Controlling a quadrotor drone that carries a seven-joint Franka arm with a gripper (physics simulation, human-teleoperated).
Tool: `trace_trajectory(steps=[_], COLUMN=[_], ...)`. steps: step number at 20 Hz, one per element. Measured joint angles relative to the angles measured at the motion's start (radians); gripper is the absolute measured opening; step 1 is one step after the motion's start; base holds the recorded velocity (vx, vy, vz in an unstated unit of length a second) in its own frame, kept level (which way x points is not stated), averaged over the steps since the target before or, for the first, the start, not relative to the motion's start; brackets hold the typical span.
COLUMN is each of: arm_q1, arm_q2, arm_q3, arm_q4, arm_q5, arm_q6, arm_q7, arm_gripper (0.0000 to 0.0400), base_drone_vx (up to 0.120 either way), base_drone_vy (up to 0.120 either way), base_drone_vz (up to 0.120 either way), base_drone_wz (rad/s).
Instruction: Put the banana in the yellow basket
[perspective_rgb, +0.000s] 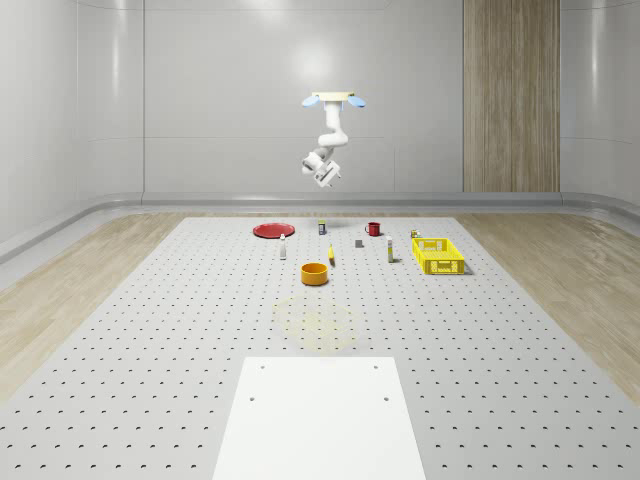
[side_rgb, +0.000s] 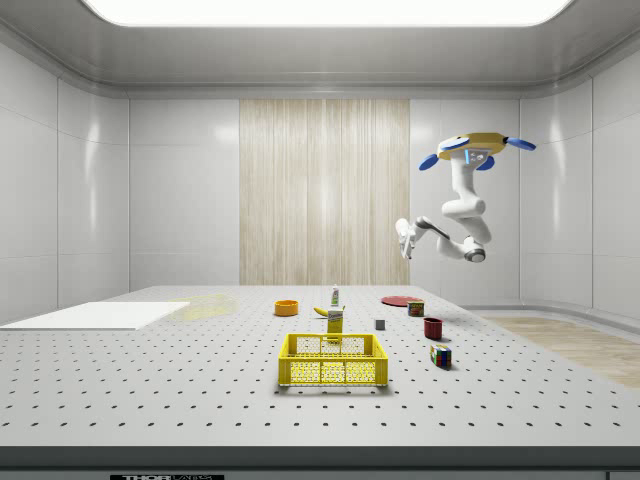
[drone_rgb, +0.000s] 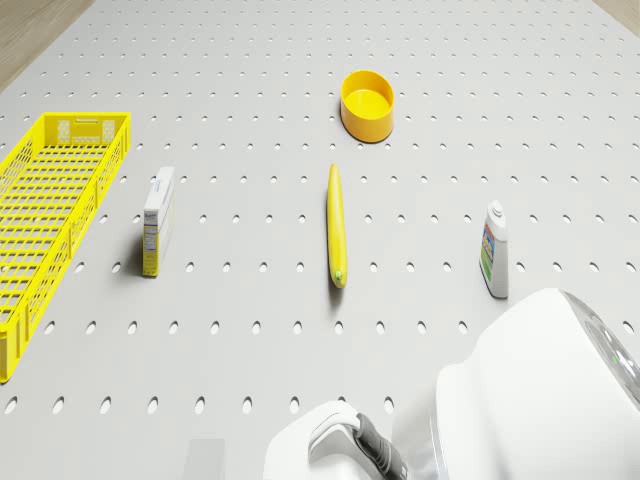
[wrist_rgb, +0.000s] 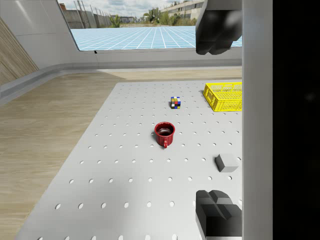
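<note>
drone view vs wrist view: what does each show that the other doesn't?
Drone view alone: the banana lying flat, a yellow bowl, a small box and a bottle. Wrist view alone: a red mug, a colour cube, a grey block, and the open end effector. Both: the yellow basket and the perforated table.

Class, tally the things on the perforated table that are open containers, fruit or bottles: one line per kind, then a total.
Open containers: 3 (yellow mesh basket, yellow round bowl, red mug)
Fruit: 1 (yellow banana)
Bottles: 1 (white labelled bottle)
Total: 5
</note>
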Motion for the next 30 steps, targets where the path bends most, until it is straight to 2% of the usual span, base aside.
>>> trace_trajectory(steps=[3, 6, 11, 16, 18, 24, 27, 30], arm_q1=[-0.154, -0.271, -0.388, -0.445, -0.458, -0.485, -0.494, -0.502], arm_q2=[-0.038, -0.072, -0.118, -0.154, -0.167, -0.202, -0.219, -0.235], arm_q3=[0.093, 0.154, 0.21, 0.239, 0.247, 0.265, 0.272, 0.278], arm_q4=[-0.074, -0.108, -0.127, -0.131, -0.131, -0.13, -0.129, -0.128], arm_q5=[-0.167, -0.258, -0.318, -0.329, -0.328, -0.317, -0.31, -0.302], arm_q6=[-0.071, -0.125, -0.17, -0.177, -0.174, -0.155, -0.142, -0.129], arm_q7=[0.11, 0.188, 0.265, 0.304, 0.314, 0.336, 0.343, 0.35], arm_gripper=[0.04, 0.04, 0.04, 0.04, 0.04, 0.04, 0.04, 0.04], base_drone_vx=[0.12, 0.12, 0.12, 0.12, 0.12, 0.12, 0.12, 0.12], base_drone_vy=[0.0, 0.0, 0.0, -0.072, 0.0, -0.007, -0.12, 0.0], base_drone_vz=[-0.12, -0.12, -0.12, -0.112, 0.0, 0.0, 0.0, -0.107], base_drone_wz=[0.0, 0.0, 0.0, 0.0, 0.0, 0.0, 0.0, 0.0])
